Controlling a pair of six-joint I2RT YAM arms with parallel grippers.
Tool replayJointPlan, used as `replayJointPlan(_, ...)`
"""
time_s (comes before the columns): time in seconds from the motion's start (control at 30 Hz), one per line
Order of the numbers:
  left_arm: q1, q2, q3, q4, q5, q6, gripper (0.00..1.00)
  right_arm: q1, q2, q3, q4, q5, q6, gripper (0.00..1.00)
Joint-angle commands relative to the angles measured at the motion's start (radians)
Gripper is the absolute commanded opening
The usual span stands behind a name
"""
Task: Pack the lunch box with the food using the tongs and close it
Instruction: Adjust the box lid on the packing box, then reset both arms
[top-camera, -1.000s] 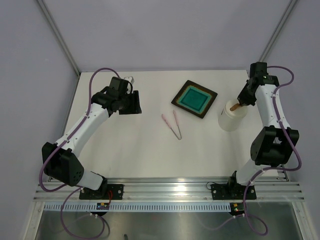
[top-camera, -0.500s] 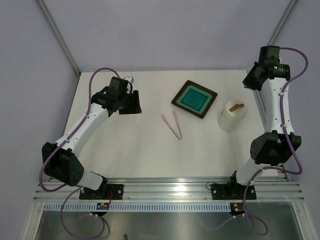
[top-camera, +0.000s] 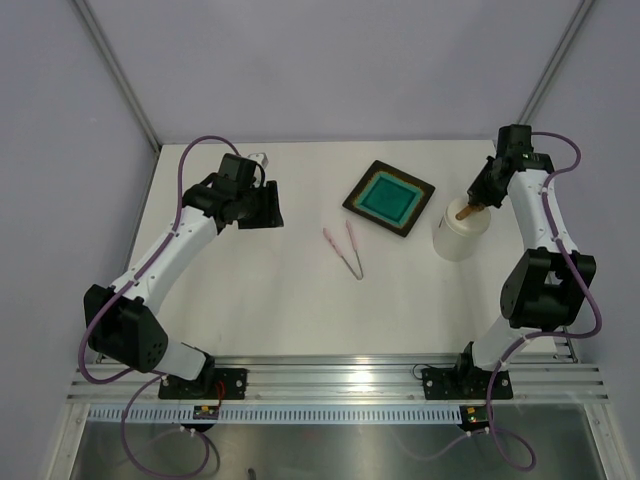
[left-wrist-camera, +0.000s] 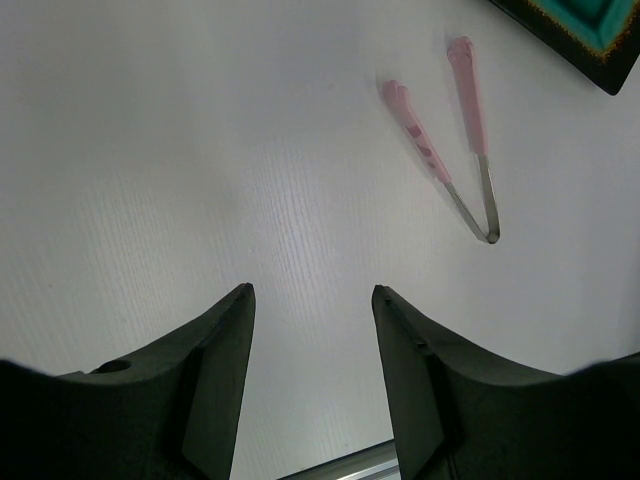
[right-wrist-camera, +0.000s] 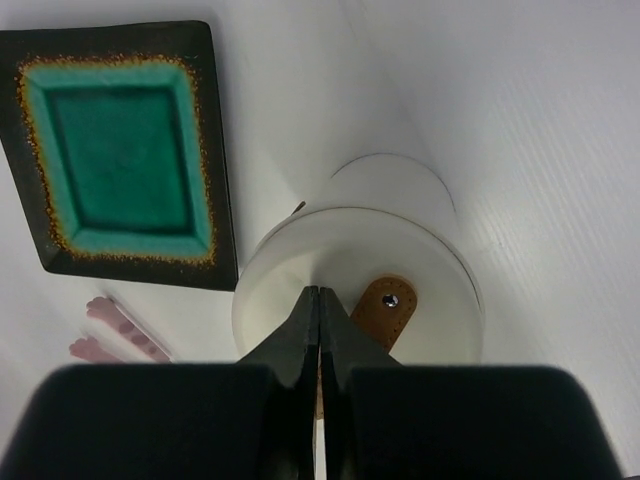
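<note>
- right gripper (right-wrist-camera: 318, 296): jaws pinched fully together, nothing between them. Tips are down on the lid (right-wrist-camera: 430, 285), just left of the brown handle (right-wrist-camera: 386, 308) in the wrist view.
- Lid sits on the lunch box (top-camera: 455, 240). The tub stands upright on the right side of the table (top-camera: 250, 290).
- Black tray (right-wrist-camera: 220, 180) with a teal centre lies near the tub on its left, not touching it.
- left gripper (left-wrist-camera: 312, 295): jaws about half apart, empty, hanging over bare table on the left side.
- tongs (left-wrist-camera: 418, 135) lie flat between the left gripper and the tray, apart from both, joined end toward the arm bases.
</note>
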Motion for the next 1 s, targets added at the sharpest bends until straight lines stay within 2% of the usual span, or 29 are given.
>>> replayJointPlan(0.0, 0.004, -0.019, 0.01, 0.025, 0.021, 0.007, 0.54, 0.009, 0.0, 0.038, -0.088, 0.001, -0.004, 0.0)
replayJointPlan(0.13, 0.004, -0.025, 0.011, 0.024, 0.018, 0.004, 0.54, 0.009, -0.059, 0.178, -0.11, 0.021, -0.002, 0.0)
replayJointPlan(0.23, 0.004, -0.029, 0.008, 0.019, 0.009, 0.004, 0.54, 0.009, -0.1, 0.215, -0.11, 0.063, -0.002, 0.0)
replayJointPlan(0.3, 0.004, -0.035, 0.007, 0.019, 0.0, 0.005, 0.54, 0.009, -0.122, 0.212, -0.097, 0.084, -0.005, 0.01)
replayJointPlan(0.4, 0.004, -0.043, 0.004, 0.019, -0.008, 0.001, 0.54, 0.009, -0.18, 0.166, -0.047, 0.094, -0.013, 0.07)
replayJointPlan(0.5, 0.004, -0.062, 0.002, 0.03, -0.012, -0.004, 0.54, 0.009, -0.267, 0.063, 0.057, 0.071, -0.028, 0.54)
replayJointPlan(0.57, 0.006, -0.086, -0.005, 0.048, -0.02, -0.005, 0.54, 0.009, -0.319, 0.0, 0.108, 0.069, -0.037, 0.8)
replayJointPlan(0.63, 0.006, -0.112, -0.015, 0.064, -0.026, -0.007, 0.54, 0.009, -0.356, -0.041, 0.136, 0.084, -0.045, 0.92)
replayJointPlan(0.7, 0.006, -0.155, -0.031, 0.094, -0.037, -0.007, 0.55, 0.009, -0.387, -0.086, 0.16, 0.09, -0.053, 0.99)
replayJointPlan(0.87, 0.006, -0.255, -0.068, 0.166, -0.08, -0.013, 0.6, 0.009, -0.52, -0.185, 0.26, 0.113, -0.051, 1.0)
replayJointPlan(0.9, 0.007, -0.272, -0.076, 0.195, -0.092, -0.014, 0.74, 0.009, -0.554, -0.211, 0.271, 0.124, -0.053, 0.99)
replayJointPlan(0.97, 0.007, -0.316, -0.097, 0.22, -0.126, -0.01, 0.84, 0.009, -0.582, -0.231, 0.285, 0.162, -0.054, 1.0)
